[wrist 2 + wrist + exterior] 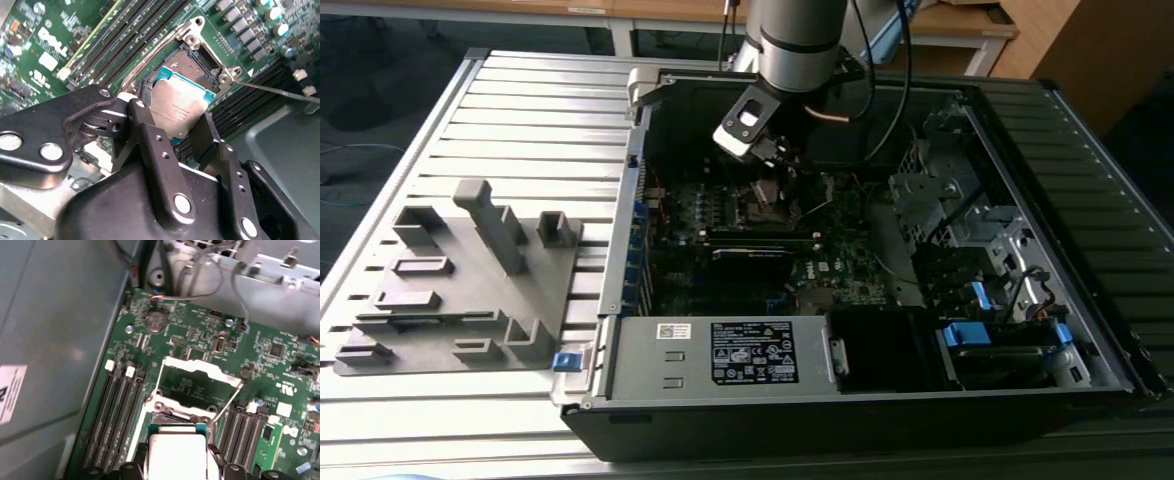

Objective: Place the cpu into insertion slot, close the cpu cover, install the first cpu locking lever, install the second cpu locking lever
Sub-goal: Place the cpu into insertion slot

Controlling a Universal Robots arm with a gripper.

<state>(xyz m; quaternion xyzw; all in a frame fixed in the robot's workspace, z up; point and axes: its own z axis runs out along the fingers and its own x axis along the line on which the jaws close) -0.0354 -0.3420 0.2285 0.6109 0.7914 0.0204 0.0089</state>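
Cpu (184, 102) clamped between end effector (172, 114) fingers, upper centre of exterior view | close over open insertion slot (192, 62), seemingly unseated | cpu cover (192, 365) raised, locking lever (227, 401) free | step: placement; seating likely needs level, corner-matched lowering

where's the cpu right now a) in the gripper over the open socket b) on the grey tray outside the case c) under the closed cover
a: the second wrist view shows the gripper clamping the cpu above the socket; the first wrist view shows the cpu cover flipped open.
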